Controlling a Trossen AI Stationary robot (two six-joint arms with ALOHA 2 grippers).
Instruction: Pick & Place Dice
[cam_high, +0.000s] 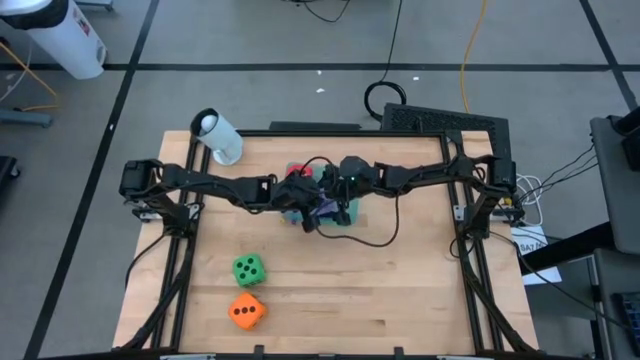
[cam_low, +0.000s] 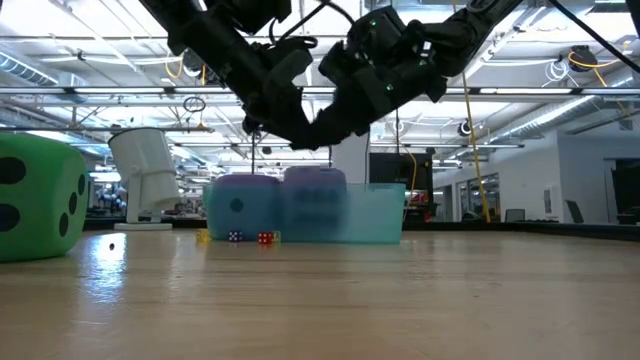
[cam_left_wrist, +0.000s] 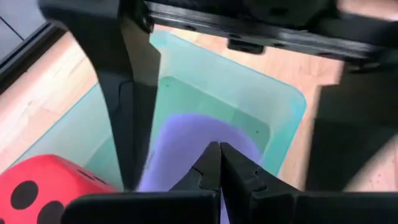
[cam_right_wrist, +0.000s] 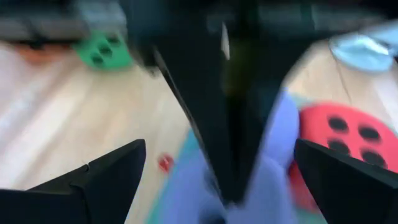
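- The left gripper (cam_left_wrist: 219, 163) hangs over the teal tray (cam_left_wrist: 283, 106) near the back middle of the table (cam_high: 400, 290), its 2 fingers pressed together with nothing between them.
- Its closed tips sit just above a purple-blue die (cam_left_wrist: 205, 134) lying in the tray; whether they touch it cannot be told.
- A red die (cam_left_wrist: 43, 183) with dark pips lies in the tray beside that purple-blue one, on the left arm's side.
- The right gripper (cam_right_wrist: 214, 168) hangs over the same tray from the other side, its 2 fingers (cam_right_wrist: 106, 177) spread as wide as they go and holding nothing.
- Between those spread fingers the right wrist view shows the other arm's dark body, with purple-blue below it and the red die (cam_right_wrist: 345, 134) beyond.
- In the low view 2 purple-blue dice (cam_low: 245, 205) stand side by side in the tray (cam_low: 375, 215), the second (cam_low: 315, 200) just beside the first, both under the 2 arms.
- From above, the 2 arms meet over the tray (cam_high: 345, 215) and hide most of its contents.
- The green die (cam_high: 249, 269) rests on the bare table, well in front of the tray on the left arm's side.
- The orange die (cam_high: 247, 311) lies just in front of the green one, nearer the table's front edge.
- A white cylinder (cam_high: 217, 135) stands at the table's back left corner.
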